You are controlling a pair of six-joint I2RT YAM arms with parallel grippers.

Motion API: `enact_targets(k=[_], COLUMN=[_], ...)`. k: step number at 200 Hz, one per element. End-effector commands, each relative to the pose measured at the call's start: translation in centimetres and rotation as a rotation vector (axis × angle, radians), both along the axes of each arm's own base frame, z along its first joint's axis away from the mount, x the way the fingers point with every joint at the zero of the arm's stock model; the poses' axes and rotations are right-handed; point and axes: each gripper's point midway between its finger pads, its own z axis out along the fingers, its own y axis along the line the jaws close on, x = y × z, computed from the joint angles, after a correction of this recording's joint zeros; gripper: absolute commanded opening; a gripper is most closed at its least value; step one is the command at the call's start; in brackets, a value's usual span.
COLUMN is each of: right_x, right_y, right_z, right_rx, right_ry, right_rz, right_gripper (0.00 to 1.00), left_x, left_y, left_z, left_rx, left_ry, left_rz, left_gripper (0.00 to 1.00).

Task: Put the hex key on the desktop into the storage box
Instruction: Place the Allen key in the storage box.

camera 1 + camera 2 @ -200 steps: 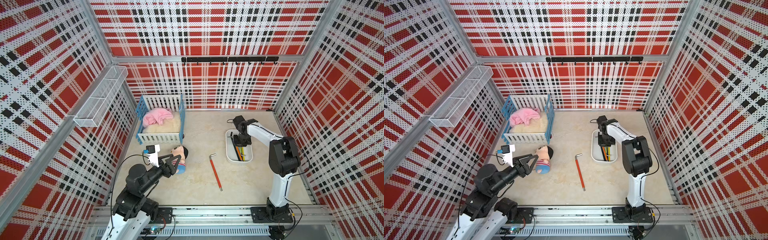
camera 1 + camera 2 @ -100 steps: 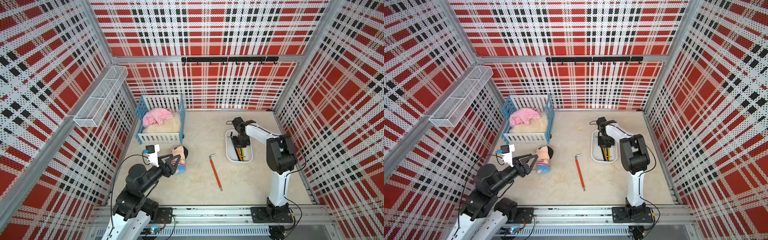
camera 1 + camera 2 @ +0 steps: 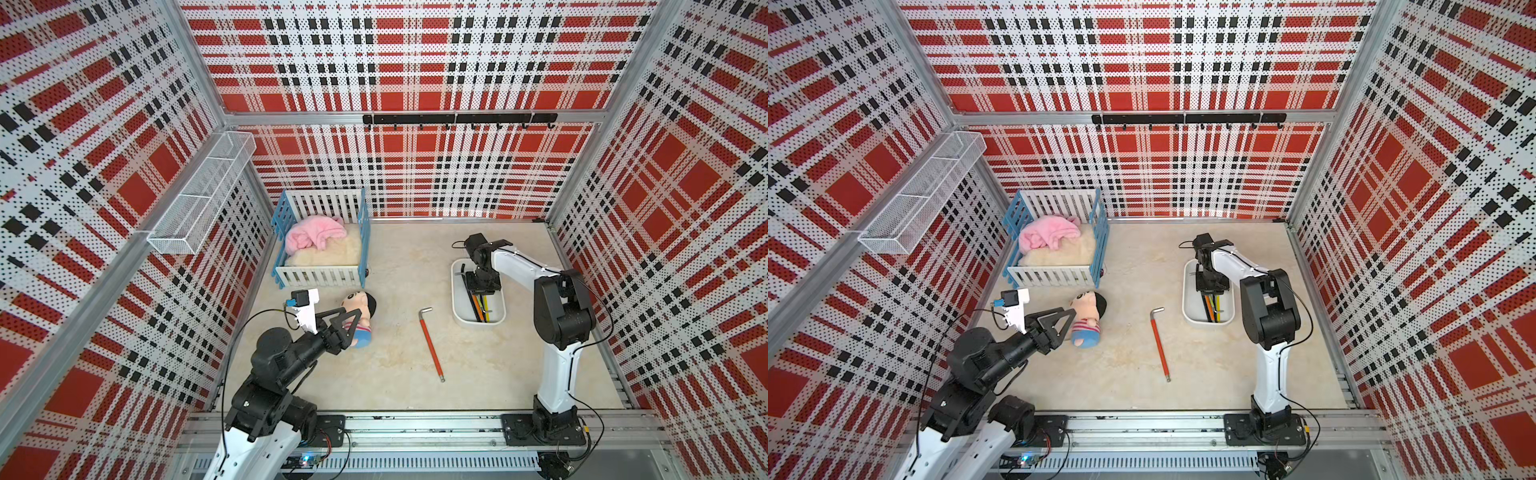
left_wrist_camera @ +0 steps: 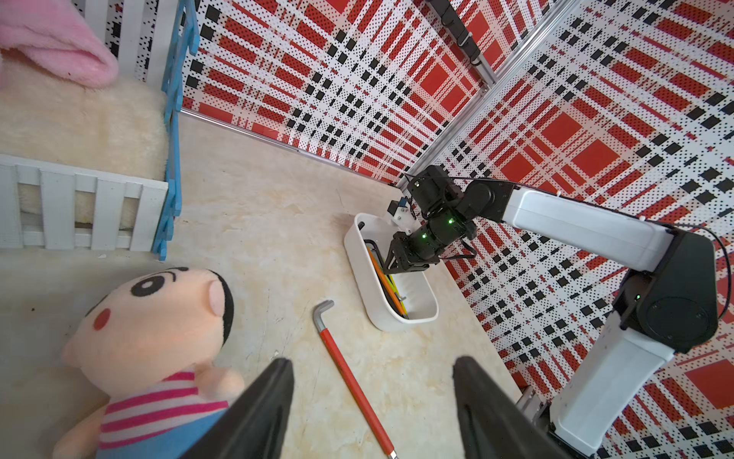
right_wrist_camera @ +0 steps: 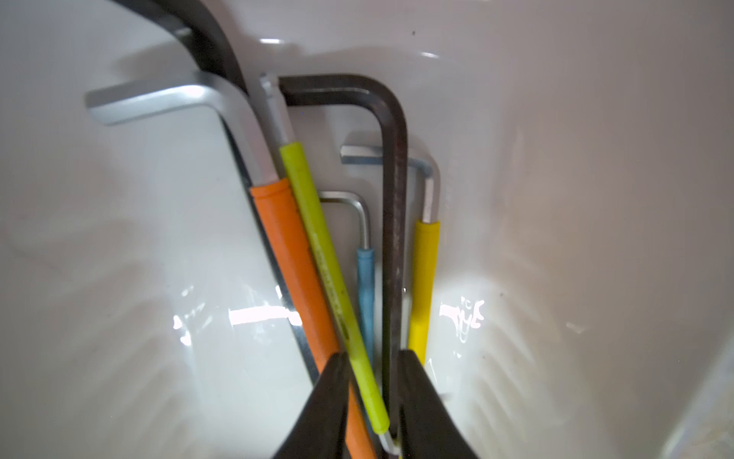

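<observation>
The red hex key (image 3: 432,344) lies beside the storage box (image 3: 459,301); right hand (image 5: 372,357) inside it, a little open; left hand (image 4: 372,361) open

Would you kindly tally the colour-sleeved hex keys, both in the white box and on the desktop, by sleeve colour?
Orange-sleeved hex key: 1
Lime-green-sleeved hex key: 1
Blue-sleeved hex key: 1
Yellow-sleeved hex key: 1
Red-sleeved hex key: 1
Total: 5
</observation>
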Motion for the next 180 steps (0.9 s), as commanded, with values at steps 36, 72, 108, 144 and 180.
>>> enact_targets(k=[36, 72, 108, 144, 180], right_x=[-1.1, -3.8, -7.8, -10.6, -12.6], right_y=[5.6, 9.8, 13.8, 16.4, 17.9], right_z=[6.4, 7.9, 6.6, 4.5, 2.3], right_rx=[0.038, 0.083, 0.11, 0.144, 0.145], right_ry=[-0.14, -0.149, -0.09, -0.026, 0.042], right_rz=[0.132, 0.22, 0.329, 0.389, 0.426], right_gripper=[0.37, 0.4, 0.44, 0.47, 0.48], left_x=[0.1, 0.1, 0.2, 0.1, 0.1], left_y=[0.1, 0.1, 0.1, 0.2, 0.2], left_z=[0.7, 0.7, 0.7, 0.8, 0.9], left_rx=[-0.01, -0.01, -0.01, -0.013, -0.012], left_ry=[-0.033, -0.035, -0.035, -0.038, -0.042], left_rz=[0.002, 0.001, 0.001, 0.003, 0.003], left_gripper=[0.69, 0.69, 0.69, 0.69, 0.69])
